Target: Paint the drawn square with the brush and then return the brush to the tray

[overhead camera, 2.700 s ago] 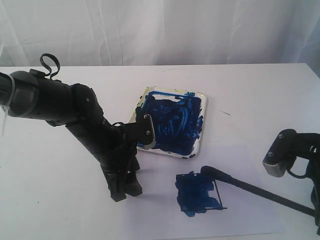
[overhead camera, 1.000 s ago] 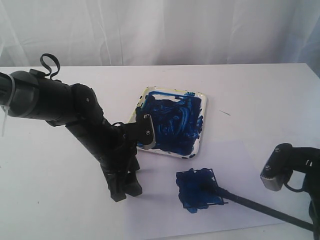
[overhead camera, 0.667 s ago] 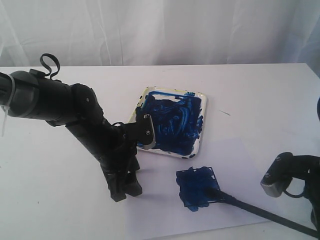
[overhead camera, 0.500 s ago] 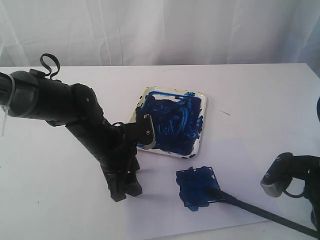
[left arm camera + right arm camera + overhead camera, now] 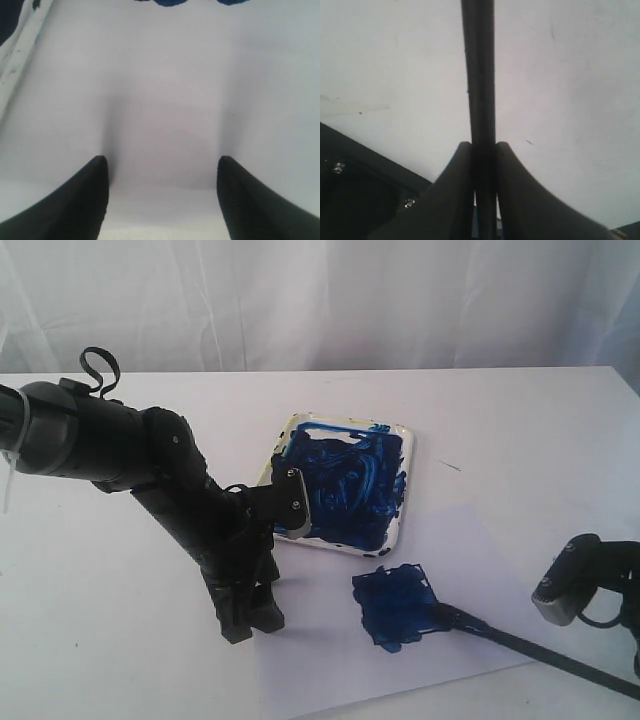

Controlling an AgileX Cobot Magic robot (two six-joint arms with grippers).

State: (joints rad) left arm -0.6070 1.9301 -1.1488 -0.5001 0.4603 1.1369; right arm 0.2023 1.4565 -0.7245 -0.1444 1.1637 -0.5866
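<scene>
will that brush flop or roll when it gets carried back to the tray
Probably stiff and light: the brush runs thin and straight from the right gripper to the drawn square. Held far from its tip, it may wobble. Its handle looks round, so it could roll unless the tray rim stops it.

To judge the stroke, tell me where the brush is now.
In the exterior view the brush reaches in from the lower right, its tip at the right edge of the blue-filled drawn square, below the tray.
</scene>
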